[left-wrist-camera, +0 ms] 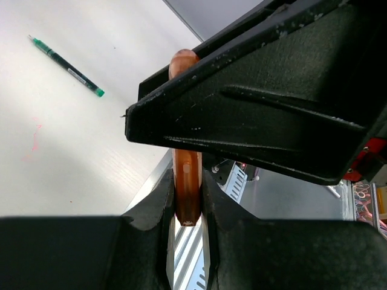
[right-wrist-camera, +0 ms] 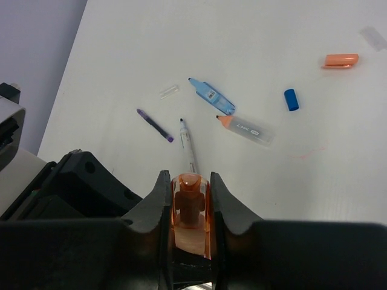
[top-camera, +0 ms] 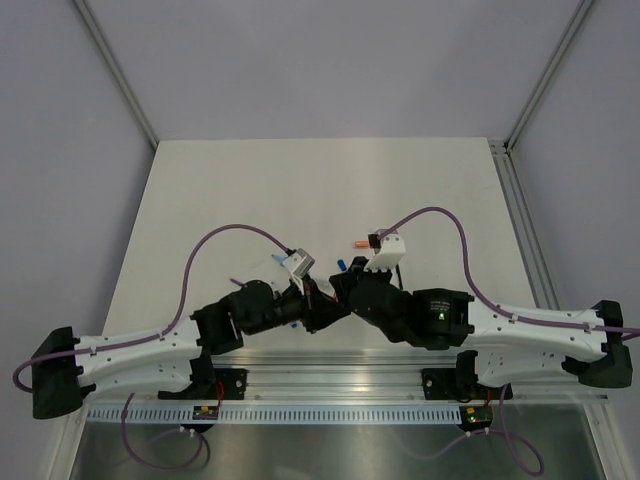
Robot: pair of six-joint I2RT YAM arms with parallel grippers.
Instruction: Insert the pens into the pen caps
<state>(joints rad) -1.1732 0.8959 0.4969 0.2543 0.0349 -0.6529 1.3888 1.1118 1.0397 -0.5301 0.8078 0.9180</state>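
Left gripper (left-wrist-camera: 186, 181): fingers clamped on orange pen (left-wrist-camera: 184, 160), pads touching barrel both sides. Right gripper (right-wrist-camera: 189, 176): fingers narrowly apart, clamped on same pen's other end. Pen held off table (right-wrist-camera: 181, 48), between facing grippers. Lying on table: orange cap (right-wrist-camera: 340, 60), blue cap (right-wrist-camera: 291, 99).

A flat white tabletop (top-camera: 250, 200) carries a faint pink smudge (left-wrist-camera: 34, 142). Pale lilac-grey walls (top-camera: 330, 60) enclose it, with slim aluminium corner struts (top-camera: 118, 75). A slotted metal rail (top-camera: 330, 412) runs along its near edge.
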